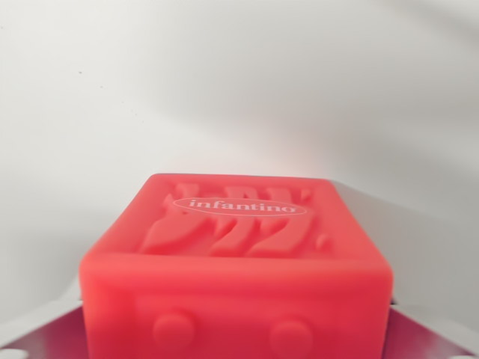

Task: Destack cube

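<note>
Red cube [236,262] fills the wrist view's lower middle, its base cropped; fingers seem hidden, grip state unclear.

**Plain white backdrop, softly lit**

A smooth white surface [239,82] is filling the wrist view's upper half and sides, showing no seams, furniture or windows. Diffuse light is falling across it, brightening the wrist view's left and centre, while a soft grey shadow is spreading toward the wrist view's right. A few tiny dark specks are dotting the upper left. Whether it is wall or floor cannot be told.
</note>
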